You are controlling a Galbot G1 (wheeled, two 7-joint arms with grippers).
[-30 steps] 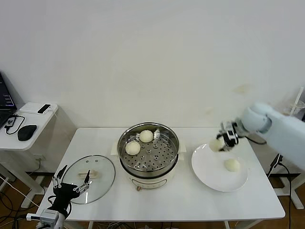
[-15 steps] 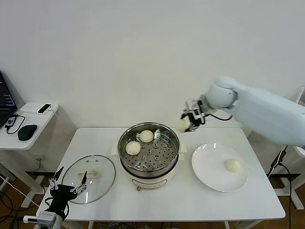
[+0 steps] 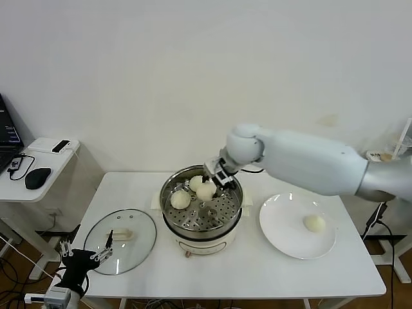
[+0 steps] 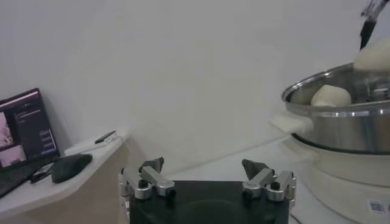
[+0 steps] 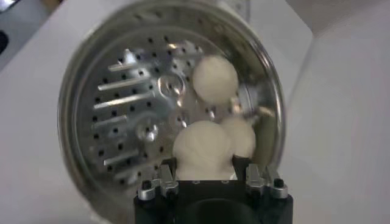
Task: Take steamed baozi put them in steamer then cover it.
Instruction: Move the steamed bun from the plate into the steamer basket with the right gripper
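Observation:
The steamer (image 3: 215,214) stands mid-table with two baozi (image 3: 180,199) on its perforated tray. My right gripper (image 3: 214,179) is shut on a third baozi (image 3: 206,190) and holds it just over the tray's far side; in the right wrist view the gripper (image 5: 206,163) pinches that baozi (image 5: 204,146) above the tray (image 5: 128,115), next to the other two (image 5: 214,76). A fourth baozi (image 3: 313,223) lies on the white plate (image 3: 283,235). The glass cover (image 3: 138,250) lies flat to the steamer's left. My left gripper (image 3: 87,257) is open and empty at the table's front left corner (image 4: 202,165).
A low side table (image 3: 45,168) with a black mouse (image 3: 37,178), a laptop edge and small devices stands beyond the table's left end. The wall runs close behind the steamer. The steamer's rim (image 4: 341,109) shows to one side in the left wrist view.
My right gripper has carried the baozi from above the plate leftward to over the steamer tray. My left gripper has shifted slightly toward the front left corner.

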